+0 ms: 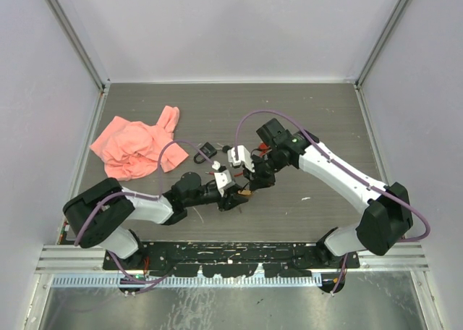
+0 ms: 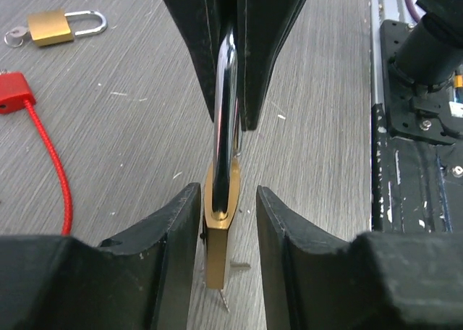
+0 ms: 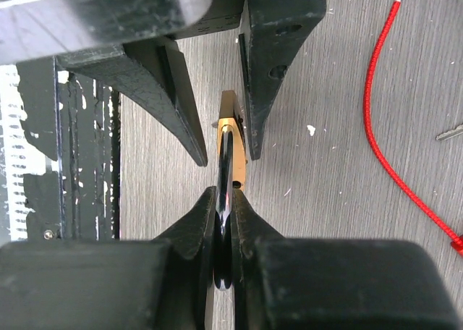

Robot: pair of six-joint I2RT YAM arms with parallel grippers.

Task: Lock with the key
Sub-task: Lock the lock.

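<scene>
The small brass padlock with a polished steel shackle (image 2: 217,243) stood off the grey wood-grain surface (image 2: 130,163) near its middle, held between the two arms. The right tool (image 3: 224,192) was clamped on the steel shackle (image 2: 226,91), its fingers pressed together on the loop. The left tool (image 2: 228,191) had its fingers apart, one on either side of the brass body, with a thin gap showing on each side, so it was gripping nothing.

A thin toothed sliver of metal (image 2: 224,295) lay on the surface beyond the far end of the body. It looked like a key blade, though the left wrist view was too tight to be sure. Whether the shackle was already pressed home could not be told either.

As a judgement, the task was at an early-to-middle stage: the lock was picked up and steadied, but the turning of the key was not shown as done.

A second brass padlock (image 2: 52,26), a red cord (image 2: 54,156) and a crumpled pink cloth (image 1: 134,145) lay well apart on the surface.
</scene>
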